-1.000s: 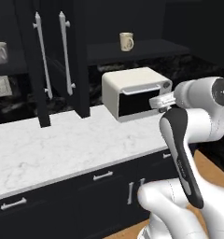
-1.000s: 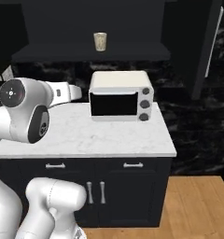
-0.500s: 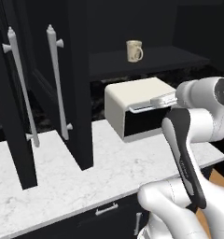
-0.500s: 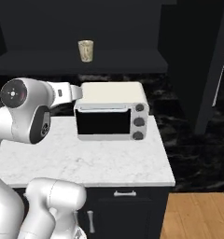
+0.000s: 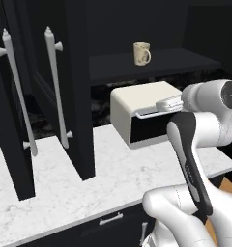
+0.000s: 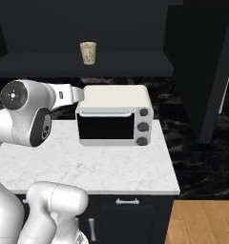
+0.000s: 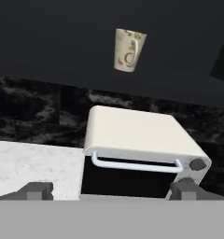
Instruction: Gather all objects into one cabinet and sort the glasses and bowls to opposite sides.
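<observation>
Matt cream mottled mug point(image 7: 127, 50), smooth cream toaster oven point(image 6: 115, 114) with glossy black door, white marbled counter point(image 5: 113, 178), silver metal handles point(image 5: 56, 87)

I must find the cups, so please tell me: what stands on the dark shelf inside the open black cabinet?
One cream mottled mug stands upright on the dark shelf. The shelf's left end is covered by the open black cabinet door.

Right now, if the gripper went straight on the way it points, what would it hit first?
Probably the cream box-shaped toaster oven: the gripper, fingers spread wide, looks at its front and silver door handle. Depth is unclear.

Arm folded high, elbow bent; gripper point(image 7: 109, 190) held level (fingers spread, empty)
</observation>
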